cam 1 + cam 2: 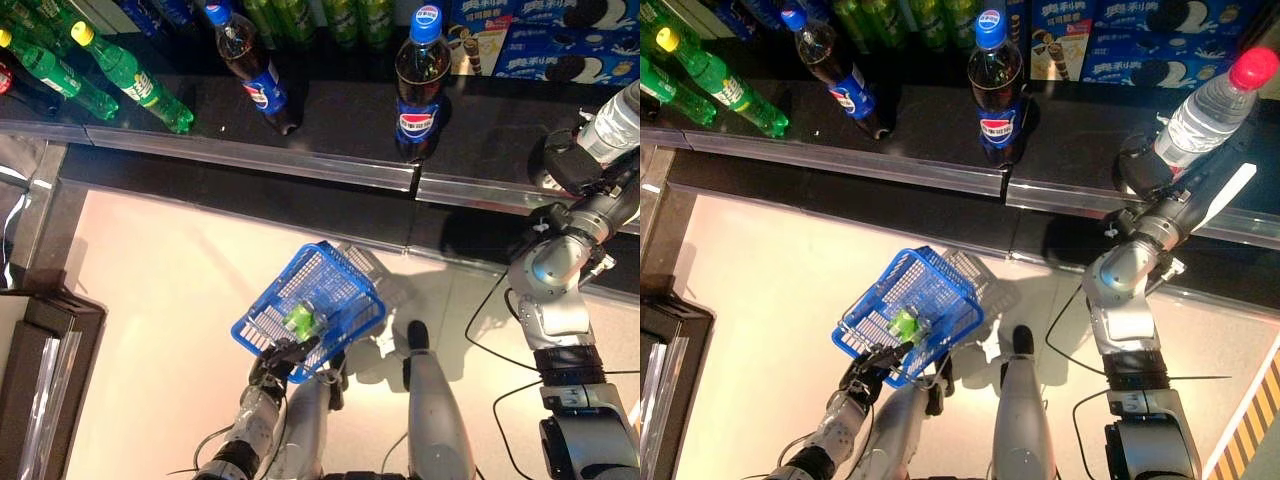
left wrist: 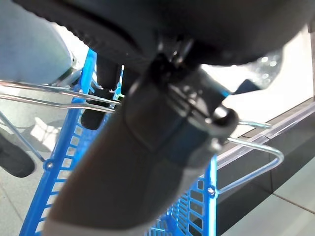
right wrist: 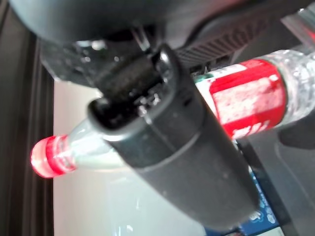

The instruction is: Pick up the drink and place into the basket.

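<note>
Overhead, right hand (image 1: 1145, 170) is closing on one water bottle (image 1: 1210, 105); left hand (image 1: 865, 378) grips one basket (image 1: 940, 275).

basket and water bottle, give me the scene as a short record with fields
right hand: right hand closing on the water bottle, red cap, at the shelf
left hand: left hand shut on the wire handle of the blue basket
basket contents: green drink lying inside
shelf: two cola bottles, green soda bottles, biscuit boxes
task state: water bottle not yet in the basket
</note>
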You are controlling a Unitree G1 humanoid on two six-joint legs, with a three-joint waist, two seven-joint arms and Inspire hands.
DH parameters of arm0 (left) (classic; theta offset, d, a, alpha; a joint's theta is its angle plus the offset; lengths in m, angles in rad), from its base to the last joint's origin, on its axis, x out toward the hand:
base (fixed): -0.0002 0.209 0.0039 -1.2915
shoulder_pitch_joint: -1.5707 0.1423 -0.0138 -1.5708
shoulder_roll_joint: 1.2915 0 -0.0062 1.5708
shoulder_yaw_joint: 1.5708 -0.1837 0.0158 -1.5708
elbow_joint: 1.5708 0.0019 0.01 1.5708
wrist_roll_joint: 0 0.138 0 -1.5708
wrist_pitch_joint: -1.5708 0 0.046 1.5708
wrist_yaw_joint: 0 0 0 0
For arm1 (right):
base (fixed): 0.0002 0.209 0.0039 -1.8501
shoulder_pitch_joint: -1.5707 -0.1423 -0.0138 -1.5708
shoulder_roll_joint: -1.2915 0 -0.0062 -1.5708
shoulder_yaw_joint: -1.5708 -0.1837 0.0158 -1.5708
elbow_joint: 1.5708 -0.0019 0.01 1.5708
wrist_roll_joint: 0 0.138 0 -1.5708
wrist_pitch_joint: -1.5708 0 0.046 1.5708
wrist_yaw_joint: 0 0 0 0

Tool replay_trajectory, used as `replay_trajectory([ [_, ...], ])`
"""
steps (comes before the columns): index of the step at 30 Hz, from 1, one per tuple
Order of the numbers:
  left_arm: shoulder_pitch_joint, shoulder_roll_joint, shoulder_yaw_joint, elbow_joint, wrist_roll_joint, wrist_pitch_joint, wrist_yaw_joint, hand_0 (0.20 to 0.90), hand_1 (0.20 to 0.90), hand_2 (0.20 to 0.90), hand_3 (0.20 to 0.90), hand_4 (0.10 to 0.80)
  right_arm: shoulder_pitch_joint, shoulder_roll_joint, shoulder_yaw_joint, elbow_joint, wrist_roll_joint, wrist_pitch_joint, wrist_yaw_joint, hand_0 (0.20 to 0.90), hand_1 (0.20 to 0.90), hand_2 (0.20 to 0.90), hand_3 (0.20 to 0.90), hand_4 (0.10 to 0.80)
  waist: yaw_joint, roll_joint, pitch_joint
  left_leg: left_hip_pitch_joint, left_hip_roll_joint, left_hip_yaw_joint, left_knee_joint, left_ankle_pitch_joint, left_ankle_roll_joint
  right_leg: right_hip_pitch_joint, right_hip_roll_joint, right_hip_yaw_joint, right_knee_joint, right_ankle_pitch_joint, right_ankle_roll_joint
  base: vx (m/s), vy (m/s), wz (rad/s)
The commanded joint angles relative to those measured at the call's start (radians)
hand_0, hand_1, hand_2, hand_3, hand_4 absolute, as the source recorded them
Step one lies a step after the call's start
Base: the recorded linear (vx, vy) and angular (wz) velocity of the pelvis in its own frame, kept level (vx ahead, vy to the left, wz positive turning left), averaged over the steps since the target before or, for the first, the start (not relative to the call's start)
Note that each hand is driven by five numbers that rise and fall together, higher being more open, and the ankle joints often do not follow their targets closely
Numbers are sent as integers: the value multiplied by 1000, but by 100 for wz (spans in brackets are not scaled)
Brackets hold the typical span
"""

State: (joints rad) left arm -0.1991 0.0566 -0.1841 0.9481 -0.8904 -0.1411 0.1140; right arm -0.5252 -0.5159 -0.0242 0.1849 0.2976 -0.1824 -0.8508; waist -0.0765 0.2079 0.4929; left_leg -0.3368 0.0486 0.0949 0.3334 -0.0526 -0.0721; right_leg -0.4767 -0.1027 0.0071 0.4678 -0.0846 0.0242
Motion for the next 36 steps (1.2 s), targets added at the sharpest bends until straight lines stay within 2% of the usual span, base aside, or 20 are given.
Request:
replay_trajectory([
  [1, 148, 85, -24, 15, -32, 6, 8, 300, 300, 300, 200, 100, -118, -70, -35, -108, -41, -59, -15, 300, 300, 300, 200, 100, 11, -39, 14, -92, -33, -60, 123, 195, 3, 115, 2, -9, -122, 27, -64, 1, 12, 3],
  [13, 152, 86, -14, 24, -52, -5, -12, 300, 300, 300, 200, 100, -102, -84, -59, -110, -38, -87, -25, 300, 300, 300, 200, 100, 6, -40, 8, -89, -39, -53, 135, 183, 9, 104, 0, -11, -91, 14, -69, -5, 8, 2],
  [22, 177, 97, 21, 17, -61, -25, -23, 300, 300, 300, 200, 100, -6, -63, -93, -184, -44, -147, 8, 300, 300, 300, 200, 100, 3, -63, -21, -68, -41, -50, 163, 163, 13, 138, 1, -18, -59, -15, -82, -5, 4, 2],
  [27, 214, 92, 97, -6, -195, -29, -49, 300, 300, 300, 200, 100, 77, -30, -98, -282, -99, -202, 72, 300, 300, 300, 200, 100, 8, -87, -55, -31, -36, -53, 188, 148, 14, 194, -8, -32, -29, -42, -88, 34, 0, 14],
  [30, 235, 93, 144, -39, -156, -46, -47, 300, 300, 300, 200, 100, 144, 5, -93, -351, -129, -244, 125, 300, 300, 300, 200, 100, 9, -106, -82, -8, -34, -57, 186, 138, 16, 228, -12, -37, -27, -49, -85, 72, -15, 8],
  [36, 267, 92, 189, -91, -205, -83, -70, 300, 300, 300, 200, 100, 247, 28, -85, -449, -112, -266, 228, 300, 300, 300, 200, 100, 11, -128, -135, 46, -27, -57, 152, 134, 18, 290, -8, -45, -46, -52, -80, 100, -2, 8],
])
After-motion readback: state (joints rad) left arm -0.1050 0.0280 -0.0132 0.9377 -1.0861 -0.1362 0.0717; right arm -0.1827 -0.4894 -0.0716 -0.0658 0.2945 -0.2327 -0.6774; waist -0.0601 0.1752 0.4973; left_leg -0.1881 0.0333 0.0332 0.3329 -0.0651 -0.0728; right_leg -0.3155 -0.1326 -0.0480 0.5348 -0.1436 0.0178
